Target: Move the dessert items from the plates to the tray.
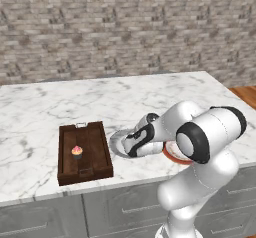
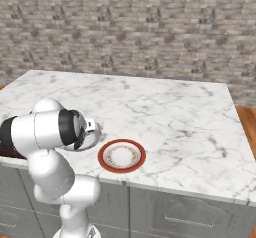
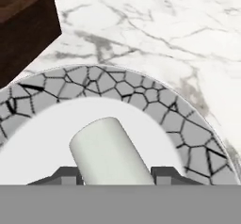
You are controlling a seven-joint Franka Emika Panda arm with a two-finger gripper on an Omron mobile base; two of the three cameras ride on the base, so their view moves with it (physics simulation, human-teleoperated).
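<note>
Nearest the lens in the hand view: white marshmallow cylinder (image 3: 110,152), lying tipped toward 11 o'clock on the grey plate (image 3: 155,108) with its cracked-mosaic rim. Flanked low down by two dark fingertips (image 3: 63,175), one at 7 o'clock and one at 5 o'clock of the cylinder. Jaws closed on it, judging by the lack of gaps. Corner of the dark wooden tray (image 3: 28,25) at 10 o'clock, just beside the plate rim. Likely trouble: pressing harder on a round, tilted body could squeeze it out sideways and set it rolling across the smooth plate; lifting too low toward the tray could knock its raised wall.

Left base view: gripper (image 1: 131,144) down over the grey plate, mostly hidden by the white arm (image 1: 200,132). Tray at 9 o'clock of the plate, with the pink-frosted cupcake (image 1: 77,152) already standing inside. Red-rimmed plate (image 1: 172,157) peeking out under the elbow at 3 o'clock. So one dessert delivered, one in hand.

Right base view: red-rimmed plate bare at centre, near the front edge. White marble counter (image 2: 165,112) with grey veins, broad and otherwise free. Grey cabinet drawers (image 2: 190,212) beneath, brick wall (image 2: 128,27) behind, wooden floor (image 2: 247,127) at 3 o'clock.
</note>
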